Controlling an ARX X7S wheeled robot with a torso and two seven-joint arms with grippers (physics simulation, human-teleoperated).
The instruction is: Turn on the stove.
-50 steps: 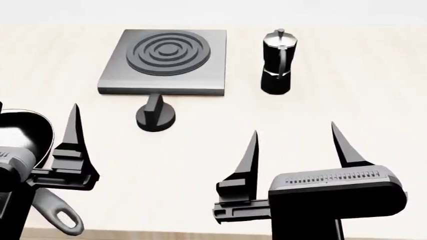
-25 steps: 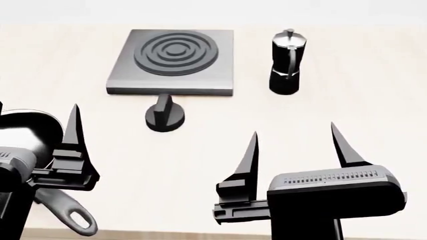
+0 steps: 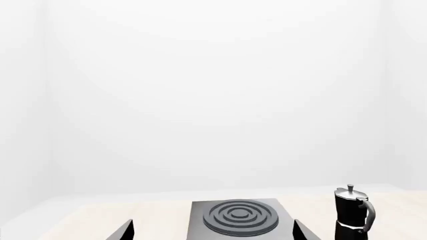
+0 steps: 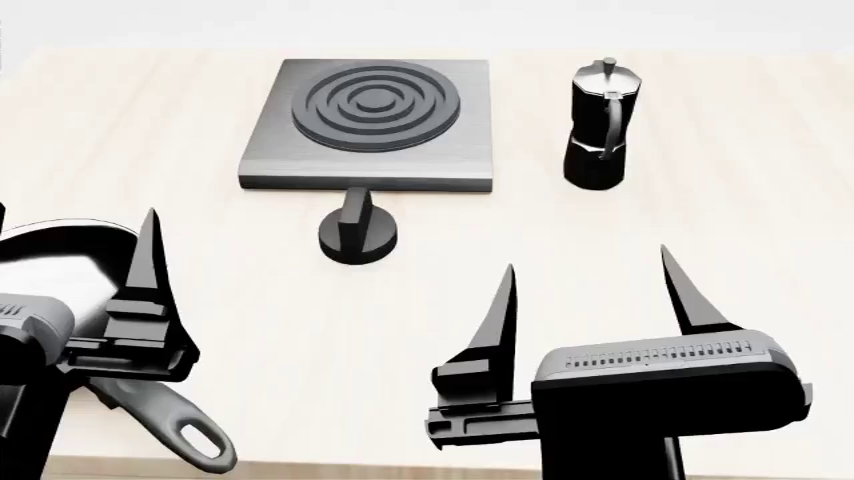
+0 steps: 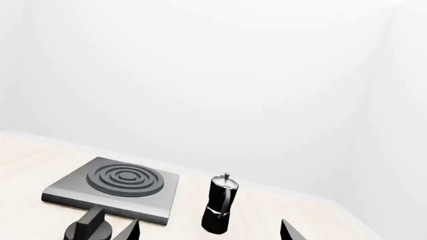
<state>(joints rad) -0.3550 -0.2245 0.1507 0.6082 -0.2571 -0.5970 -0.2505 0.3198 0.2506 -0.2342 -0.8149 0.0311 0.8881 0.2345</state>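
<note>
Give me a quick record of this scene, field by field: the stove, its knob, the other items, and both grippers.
stove: grey square slab with dark ring burner, on the table
knob: black, on the table just in front of the stove's near edge, untouched
moka pot: upright, right of the stove, apart from it
pan: black, at near left, partly hidden by the left arm
left gripper: both fingers in view, open, holding nothing visible
right gripper: open, empty, short of the knob

Matte black claws: right claw (image 4: 587, 290) long pointed blades, boxy ribbed-vent housing; left claw (image 4: 140, 262) same black.
</note>
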